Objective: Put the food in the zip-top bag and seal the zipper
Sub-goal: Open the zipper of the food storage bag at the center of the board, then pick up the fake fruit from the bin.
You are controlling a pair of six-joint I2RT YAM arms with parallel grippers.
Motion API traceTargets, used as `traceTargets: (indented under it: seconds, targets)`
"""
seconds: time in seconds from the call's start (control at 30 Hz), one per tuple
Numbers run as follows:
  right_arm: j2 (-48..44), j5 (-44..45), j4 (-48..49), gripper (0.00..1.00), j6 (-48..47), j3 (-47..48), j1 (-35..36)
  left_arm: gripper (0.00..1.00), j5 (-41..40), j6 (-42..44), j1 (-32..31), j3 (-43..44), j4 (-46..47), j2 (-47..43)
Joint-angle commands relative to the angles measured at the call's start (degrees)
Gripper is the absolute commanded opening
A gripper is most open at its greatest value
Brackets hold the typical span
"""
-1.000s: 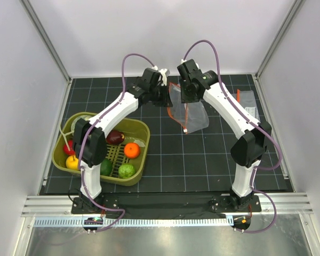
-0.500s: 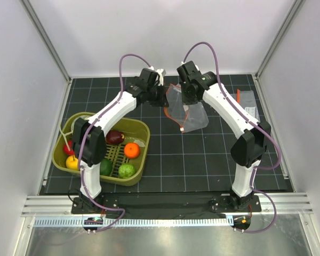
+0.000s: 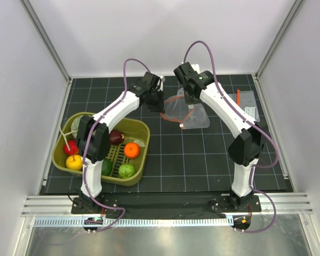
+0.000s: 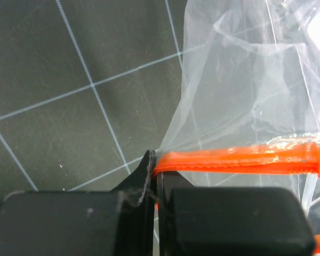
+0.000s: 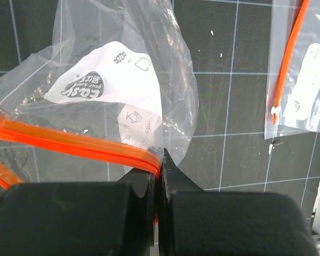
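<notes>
Left claw [image 4: 154,178]: jaws clamped narrow on the zipper [image 4: 240,160]. They grip the strip at its end, and the orange strip runs off toward 3 o'clock in the left wrist view.

Right claw [image 5: 160,173]: also pinched shut on the orange strip, which leaves the jaws toward 9 o'clock in the right wrist view.

So both claws hold the mouth of the zip-top bag [image 3: 194,114], one on each side.

From overhead, the bag is at about 12 o'clock on the counter [image 3: 202,160], strung between the two claws. The film is crumpled and the body trails toward 6 o'clock. I can't tell whether its lower edge touches the counter. A white printed label [image 5: 106,88] shows through the plastic.

All the food I can see sits in the olive-green basket [image 3: 117,180], at about 8 o'clock on the counter and well apart from the bag.
- bright orange [image 3: 131,150]: toward the basket's 3 o'clock side
- pale-green round one [image 3: 127,170]: at the basket's 5 o'clock, just beside the orange
- dark red-purple piece [image 3: 116,137]: near the basket's 12 o'clock
- red piece [image 3: 70,148] and yellow piece [image 3: 73,162]: touching each other at its 9 o'clock end
- dark green piece [image 3: 106,167]: partly hidden by the left arm [image 3: 93,144]

A spare bag [image 3: 248,101] lies flat at 2 o'clock on the counter with its own orange strip, apart from the held bag.
</notes>
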Motion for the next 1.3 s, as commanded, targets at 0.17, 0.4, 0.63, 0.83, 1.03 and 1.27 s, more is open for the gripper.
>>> traceTargets:
  seconds: [0.17, 0.4, 0.63, 0.83, 1.03, 1.27]
  targets:
    - [0.8, -0.8, 0.5, 0.01, 1.4, 1.4, -0.6, 0.61, 1.0, 1.0, 1.1, 1.8, -1.7, -4.2]
    - [1.7, -0.9, 3.1, 0.01, 2.2, -1.7, -0.6, 0.84, -0.6, -1.0, 1.0, -1.9, -1.7, -12.0]
    - [3.1, -1.2, 3.2, 0.01, 2.6, -1.7, -0.6, 0.99, -9.5, -3.4, 1.1, -8.9, -4.6, -25.8]
    - [3.6, -1.7, 2.9, 0.01, 2.9, -1.2, -0.6, 0.99, -20.4, -8.7, 1.5, -12.4, -11.0, -39.4]
    - [4.7, -2.3, 2.1, 0.01, 3.2, 0.9, -0.6, 1.00, -26.3, -18.9, 9.1, -18.1, -23.7, -49.7]
    - [5.1, -3.0, 2.4, 0.01, 3.5, 1.1, -0.6, 1.00, -24.2, -27.9, 22.5, -26.5, -29.0, -60.4]
